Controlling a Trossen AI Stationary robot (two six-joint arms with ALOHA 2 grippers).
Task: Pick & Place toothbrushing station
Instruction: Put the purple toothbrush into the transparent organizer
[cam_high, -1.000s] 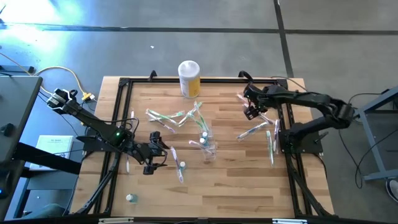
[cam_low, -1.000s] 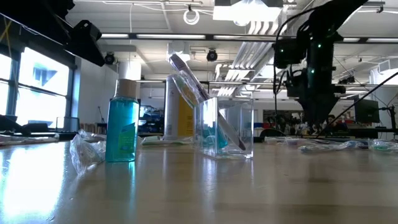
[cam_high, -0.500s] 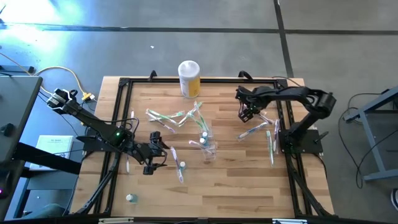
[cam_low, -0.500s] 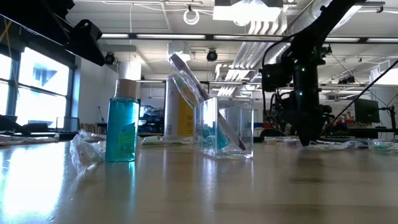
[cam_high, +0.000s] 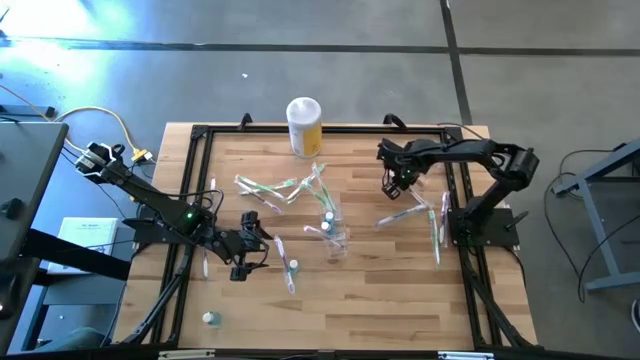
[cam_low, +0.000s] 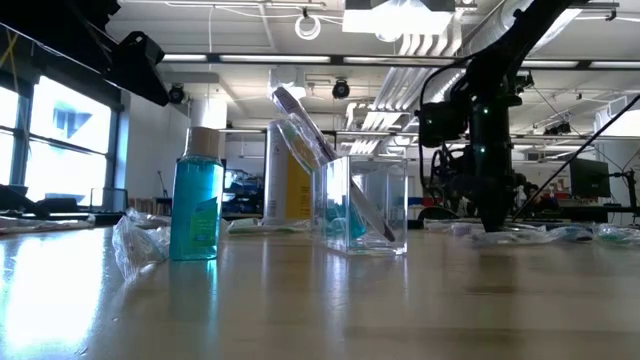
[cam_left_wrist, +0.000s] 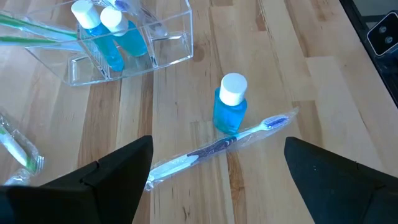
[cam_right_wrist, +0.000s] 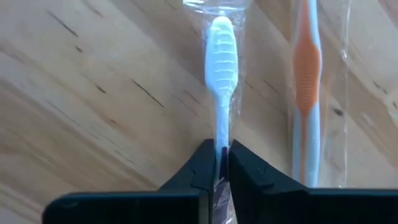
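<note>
A white toothbrush (cam_right_wrist: 221, 56) in a clear wrapper lies on the wooden table at the far right. My right gripper (cam_high: 393, 187) (cam_right_wrist: 221, 163) stands over it, pointing down, shut on it. An orange toothbrush (cam_right_wrist: 306, 74) lies right beside it. The clear plastic cup (cam_high: 335, 232) (cam_low: 365, 205) stands mid-table holding small blue bottles and a toothbrush. More wrapped toothbrushes (cam_high: 275, 188) lie scattered around. My left gripper (cam_high: 255, 252) (cam_left_wrist: 217, 180) hovers open at the near left, above a wrapped toothbrush (cam_left_wrist: 217, 146) and a small blue bottle (cam_left_wrist: 230, 106). My right gripper pinches the white toothbrush's thin shaft (cam_right_wrist: 221, 134), just below its ribbed wide part, between its two fingers, wrapper included. The fingers come from above, pointing down, one on each side of the shaft. The toothbrush lies flat on the table.
A yellow canister with a white lid (cam_high: 304, 125) stands at the far edge. Another small bottle (cam_high: 209, 318) sits at the near left corner. A black frame (cam_high: 190, 200) borders the table. Bare wood lies between the cup and the near edge.
My right gripper has come down to the table and a little toward its left edge, rolling slightly, and now has the white toothbrush between its fingers. The toothbrush stays on the table.
</note>
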